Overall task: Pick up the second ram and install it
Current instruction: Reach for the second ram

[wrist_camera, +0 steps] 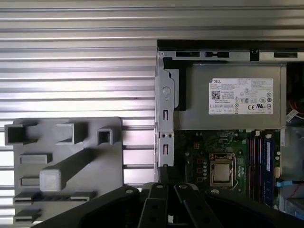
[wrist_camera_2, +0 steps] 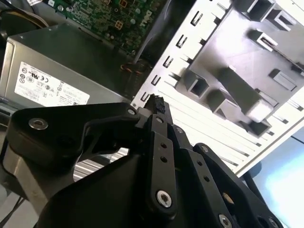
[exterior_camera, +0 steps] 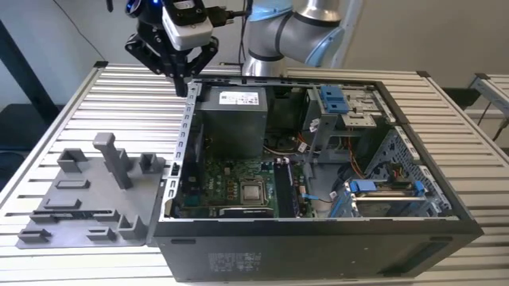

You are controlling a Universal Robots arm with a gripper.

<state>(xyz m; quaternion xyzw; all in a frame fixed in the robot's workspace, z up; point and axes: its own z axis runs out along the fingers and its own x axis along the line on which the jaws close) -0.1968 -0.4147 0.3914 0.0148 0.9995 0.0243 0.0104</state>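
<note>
The gripper (exterior_camera: 183, 88), fingers pinched shut on nothing I can see, hangs just above a rear corner of the computer case (exterior_camera: 318, 250), the second ram (wrist_camera: 268, 156) still in its holder on the tray beside it, so a careless drop could clip the rim.

- Slatted metal table (exterior_camera: 71, 113) runs wide across the scene, its ribs catching bright, even light.
- Plain pale wall (exterior_camera: 430, 36) behind.
- Second table (exterior_camera: 494, 89) peeks in at the exterior view's right.
- Dark floor (exterior_camera: 12, 137) off the exterior view's left edge.

white label (wrist_camera: 241, 96) on power supply (wrist_camera: 194, 107): barcode, certification marks, fine print too small.
</note>
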